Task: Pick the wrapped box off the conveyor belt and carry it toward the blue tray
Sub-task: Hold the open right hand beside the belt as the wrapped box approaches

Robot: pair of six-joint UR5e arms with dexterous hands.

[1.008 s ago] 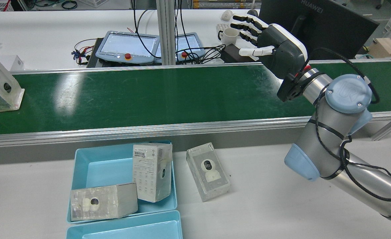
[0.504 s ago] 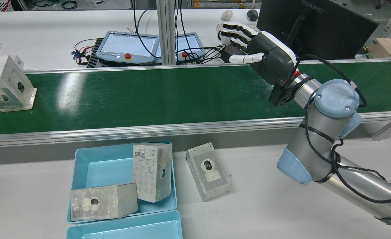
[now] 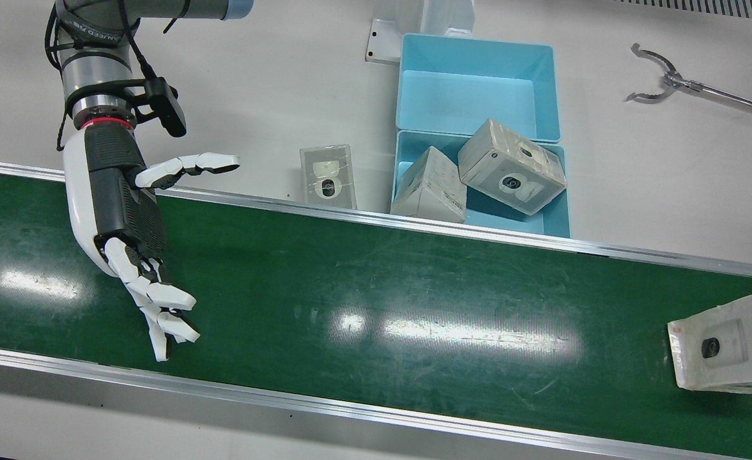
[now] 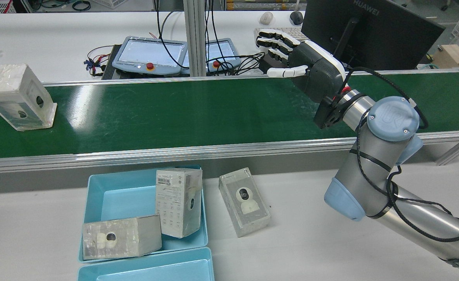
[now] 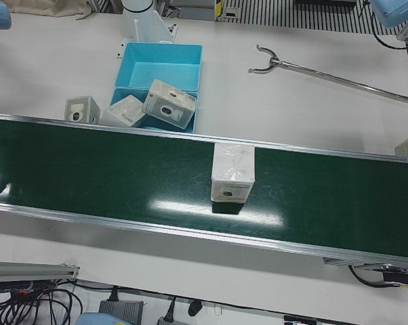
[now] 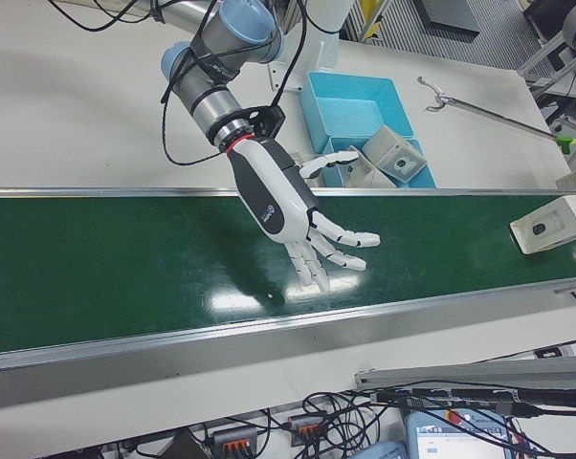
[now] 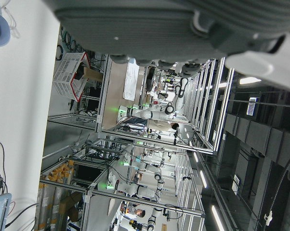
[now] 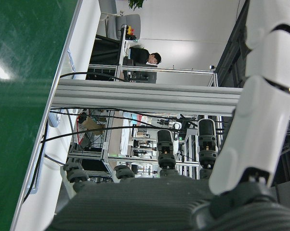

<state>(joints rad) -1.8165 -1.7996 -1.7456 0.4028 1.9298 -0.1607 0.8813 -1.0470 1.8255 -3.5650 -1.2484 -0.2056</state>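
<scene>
while the right hand (image 3: 126,217) is held spread and empty above the conveyor belt (image 3: 363,300), the wrapped box (image 3: 727,345), well apart, may be toppled by a mistimed grasp.

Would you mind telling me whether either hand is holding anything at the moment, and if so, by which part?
Nothing is held. The right hand hangs open over the belt, apart from the wrapped box. The left hand shows only partly in its own view, gripping nothing visible.
</scene>
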